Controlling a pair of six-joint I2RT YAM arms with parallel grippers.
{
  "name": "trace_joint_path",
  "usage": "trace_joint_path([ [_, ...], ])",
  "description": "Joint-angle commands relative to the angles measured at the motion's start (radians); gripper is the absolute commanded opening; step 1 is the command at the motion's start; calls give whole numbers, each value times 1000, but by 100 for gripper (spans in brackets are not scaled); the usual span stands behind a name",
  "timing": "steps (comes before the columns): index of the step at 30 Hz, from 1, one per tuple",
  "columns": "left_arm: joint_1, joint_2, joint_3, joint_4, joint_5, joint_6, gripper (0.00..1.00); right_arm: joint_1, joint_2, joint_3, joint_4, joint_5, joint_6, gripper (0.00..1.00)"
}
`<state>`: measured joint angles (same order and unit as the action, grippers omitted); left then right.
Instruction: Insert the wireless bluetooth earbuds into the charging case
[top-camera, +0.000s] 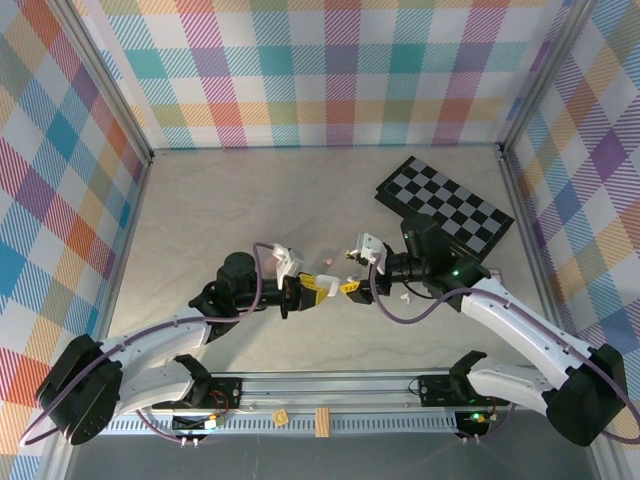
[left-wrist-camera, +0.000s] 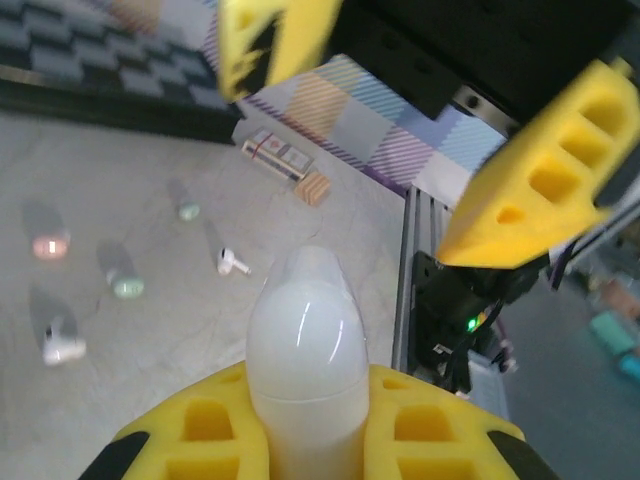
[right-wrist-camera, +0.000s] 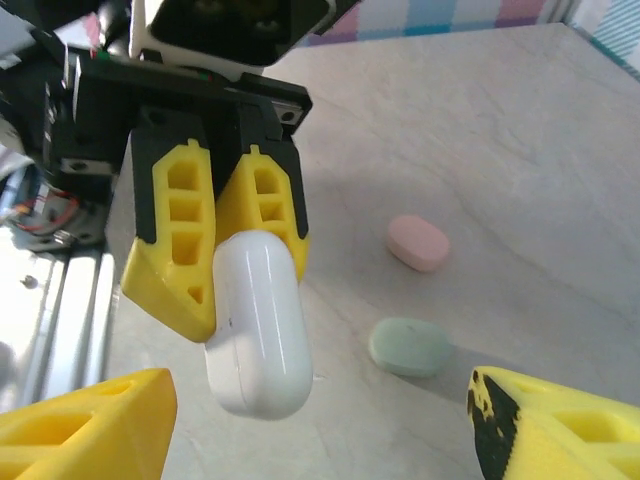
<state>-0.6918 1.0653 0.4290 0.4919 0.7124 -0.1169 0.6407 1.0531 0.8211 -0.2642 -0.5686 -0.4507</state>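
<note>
The left claw (top-camera: 312, 290) is clamping down on the white charging case (right-wrist-camera: 255, 320), its 2 yellow fingers (right-wrist-camera: 175, 250) pressing on opposite sides of the case's upper half. The case is closed and is hanging clear of the desk (top-camera: 250, 200), with its rounded free end pointing toward the right claw (top-camera: 352, 287). In the left wrist view the same case (left-wrist-camera: 305, 340) is rising out from between that claw's fingers.

The right claw is standing wide open and gripping nothing. Its 2 fingers (right-wrist-camera: 85, 425) are sitting well apart on either side of the case's free end, without touching it. From above, the 2 claws are facing each other just apart over the middle of the desk.

The wireless bluetooth earbuds are lying loose on the desk, apart from one another. A white stemmed one (left-wrist-camera: 233, 262) is nearest the case, and a 2nd white one (left-wrist-camera: 60, 345) is lying farther out. A pink one (left-wrist-camera: 48, 245) and 2 mint ones (left-wrist-camera: 127, 285) (left-wrist-camera: 188, 211) are too blurred to show their shape.

A closed pink case (right-wrist-camera: 418, 242) and a closed mint case (right-wrist-camera: 410, 347) are resting near each other on the desk, beyond the held case. A checkerboard panel (top-camera: 445, 205) is lying at the far right.
</note>
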Motion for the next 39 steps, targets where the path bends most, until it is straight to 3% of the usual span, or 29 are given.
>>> trace_joint_path([
  [1, -17, -45, 65, -21, 69, 281, 14, -5, -26, 41, -32, -114, 69, 77],
  [11, -32, -36, 90, -8, 84, 341, 11, -7, 2, 64, 35, -87, 206, 76],
  [20, -36, -52, 33, 82, 78, 351, 11, -31, -53, 43, 146, 135, 345, 76],
  [27, -36, -42, -11, 201, 77, 332, 10, -39, -70, 68, 109, 117, 431, 83],
  [30, -37, -42, -21, 220, 53, 324, 9, -39, -67, 73, 65, -31, 323, 93],
  [32, -36, -38, -24, 245, 41, 309, 8, -33, -66, 51, 61, -105, 264, 95],
  [39, -36, -7, 5, 260, 78, 293, 2, 42, 5, 86, -29, -32, 172, 97],
])
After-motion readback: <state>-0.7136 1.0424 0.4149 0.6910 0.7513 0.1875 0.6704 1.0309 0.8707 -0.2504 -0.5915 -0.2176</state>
